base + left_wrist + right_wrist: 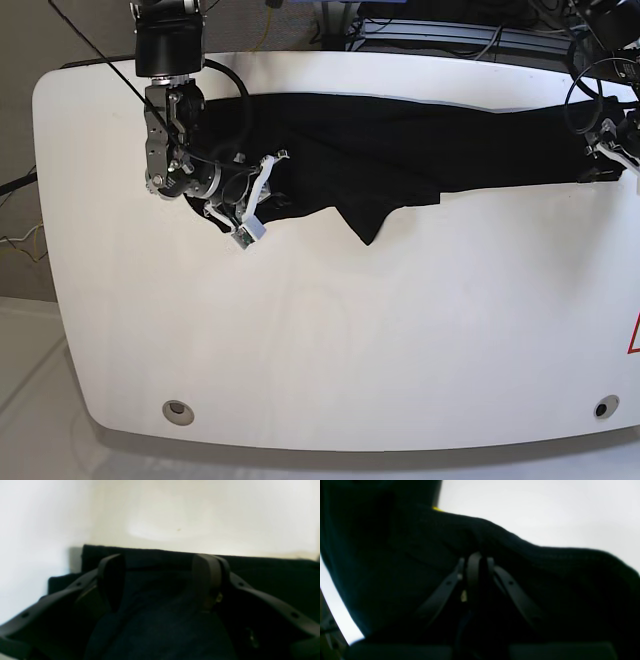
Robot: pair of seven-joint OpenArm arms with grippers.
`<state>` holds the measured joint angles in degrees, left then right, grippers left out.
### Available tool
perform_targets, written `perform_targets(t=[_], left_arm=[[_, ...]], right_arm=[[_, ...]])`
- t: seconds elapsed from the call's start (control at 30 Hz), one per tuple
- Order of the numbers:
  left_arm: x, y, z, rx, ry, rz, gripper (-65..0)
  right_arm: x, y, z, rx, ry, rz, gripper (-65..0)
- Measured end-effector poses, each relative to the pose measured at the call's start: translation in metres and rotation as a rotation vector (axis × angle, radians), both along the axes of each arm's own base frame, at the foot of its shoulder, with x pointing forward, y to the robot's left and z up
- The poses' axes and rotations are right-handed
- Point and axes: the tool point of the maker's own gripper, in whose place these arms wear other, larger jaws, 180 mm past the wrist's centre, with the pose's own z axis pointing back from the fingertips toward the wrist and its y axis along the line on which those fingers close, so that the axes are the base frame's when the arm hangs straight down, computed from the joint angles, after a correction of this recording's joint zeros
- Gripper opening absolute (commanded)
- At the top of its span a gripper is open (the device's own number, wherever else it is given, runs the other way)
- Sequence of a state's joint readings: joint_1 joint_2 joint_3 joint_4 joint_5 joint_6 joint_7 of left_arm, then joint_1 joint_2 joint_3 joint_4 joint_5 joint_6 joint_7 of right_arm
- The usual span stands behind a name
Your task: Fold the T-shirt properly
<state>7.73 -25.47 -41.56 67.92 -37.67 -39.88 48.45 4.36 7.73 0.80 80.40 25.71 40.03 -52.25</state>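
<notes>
The black T-shirt [400,140] lies stretched across the far half of the white table [350,330], with a pointed flap hanging toward the middle. At the shirt's left end in the base view, my right gripper [266,182] is shut on the cloth. In the right wrist view its fingertips [473,562] press together, and the T-shirt [545,575] bunches in a ridge over them. A small yellow tag [436,508] peeks out at the top. My left gripper [606,160] is at the shirt's right end. It stands open [160,577], with the T-shirt [160,620] lying between the spread fingers [207,577].
Black cables [225,90] loop from the right arm over the cloth, and more cables hang by the left arm [585,95]. Dark equipment sits behind the table's far edge [450,30]. Round fittings [179,408] mark the near corners. A red mark [633,335] is at the right edge.
</notes>
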Motion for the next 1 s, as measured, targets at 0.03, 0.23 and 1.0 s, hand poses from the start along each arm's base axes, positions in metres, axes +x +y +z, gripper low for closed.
perform_targets(t=[0.03,0.23,1.0], left_arm=[[-0.002,0.000,-0.001,0.002,0.006,0.002,-23.3],[-0.003,-0.001,0.012,0.013,-0.037,0.001,-24.9],[-0.010,-0.007,0.014,0.032,-0.069,-0.015,-26.8]], right_arm=[[-0.001,0.001,0.000,0.005,0.001,-0.001,-65.0],[-0.008,0.002,0.005,0.010,0.005,0.006,-65.0],[-0.025,0.011,0.056,-0.115,-0.150,0.091,-65.0]])
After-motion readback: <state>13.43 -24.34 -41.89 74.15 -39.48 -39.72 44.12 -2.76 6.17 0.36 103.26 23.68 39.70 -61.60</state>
